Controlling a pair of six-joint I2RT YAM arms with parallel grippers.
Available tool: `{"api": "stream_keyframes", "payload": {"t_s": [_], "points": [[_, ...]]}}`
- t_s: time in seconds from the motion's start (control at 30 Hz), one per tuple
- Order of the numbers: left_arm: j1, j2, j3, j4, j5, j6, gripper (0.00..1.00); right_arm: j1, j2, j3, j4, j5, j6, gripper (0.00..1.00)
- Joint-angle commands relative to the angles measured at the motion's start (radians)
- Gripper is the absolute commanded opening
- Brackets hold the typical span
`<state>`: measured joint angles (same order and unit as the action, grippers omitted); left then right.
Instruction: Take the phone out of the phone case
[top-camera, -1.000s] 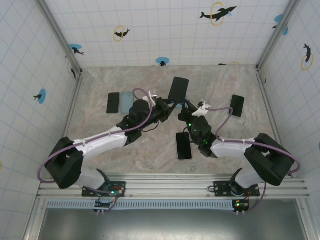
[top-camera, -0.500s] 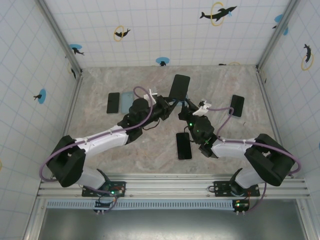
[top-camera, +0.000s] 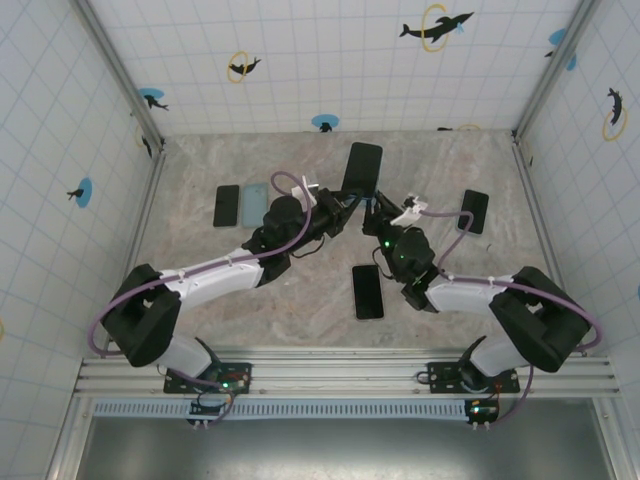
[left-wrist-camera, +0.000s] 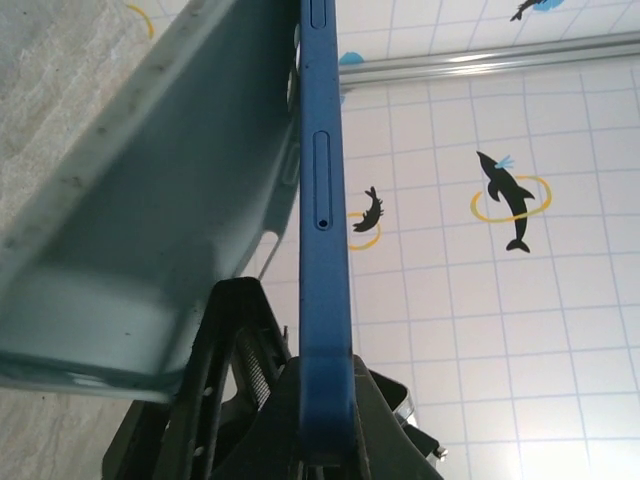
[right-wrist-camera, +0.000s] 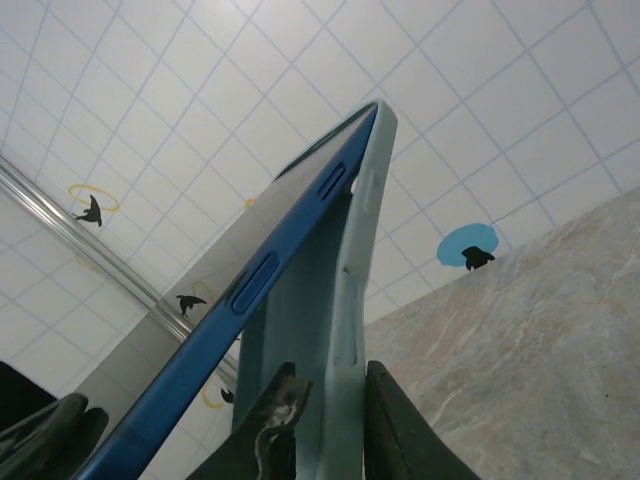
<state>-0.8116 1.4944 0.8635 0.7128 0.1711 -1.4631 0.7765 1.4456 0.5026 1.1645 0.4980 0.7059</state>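
Holding position, item one: slim blue phone (top-camera: 361, 168), lifted off the table and standing nearly on end at 12 o'clock from the middle of the workspace, with its dark face toward the top camera. It is partly seated in a pale teal soft-plastic phone case (left-wrist-camera: 170, 220). In the left wrist view the case splays off the phone (left-wrist-camera: 322, 230) toward 9 o'clock. The gap is widest at the bottom of that view and narrows toward 12 o'clock. In the right wrist view the phone (right-wrist-camera: 270, 270) leans toward 1 o'clock and the case (right-wrist-camera: 342, 295) stands at 3 o'clock of it. The two meet at the top corner.

Item two: left gripper (top-camera: 345, 205), reaching the phone from 8 o'clock in the top view. In its own camera the left gripper (left-wrist-camera: 295, 385) is clamped on the phone's lower end. One black finger (left-wrist-camera: 240, 360) is on the case side and the other sits behind the blue edge.

Item three: right gripper (top-camera: 377, 212), reaching in from 4 o'clock. In its own camera the right gripper (right-wrist-camera: 325, 415) is opening around the teal case wall, with one finger on each side of the rim.

Item four: marbled beige tabletop (top-camera: 450, 170), carrying four loose pieces.
- Black phone at the left (top-camera: 227, 205) lies flat at 9 o'clock.
- Pale blue-grey flat rectangle (top-camera: 255, 203) lies just beside it; I cannot tell whether it is a phone or a case.
- Black phone at the front (top-camera: 368, 291) lies at 6 o'clock, below both grippers.
- Black phone at the right (top-camera: 475, 211) lies at 3 o'clock, well apart from the others.
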Motion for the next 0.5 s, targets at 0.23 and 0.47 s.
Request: {"api": "stream_keyframes", "payload": {"t_s": [0.23,0.47], "points": [[-0.004,0.019,0.039,0.102,-0.008,0.014,0.0,-0.071,-0.028,-0.011,0.091,-0.188,0.153,0.27],[-0.006,-0.003,0.019,0.092,-0.025,0.023,0.0,-0.116,-0.022,-0.023,0.022,-0.203,0.2,0.17]]}}
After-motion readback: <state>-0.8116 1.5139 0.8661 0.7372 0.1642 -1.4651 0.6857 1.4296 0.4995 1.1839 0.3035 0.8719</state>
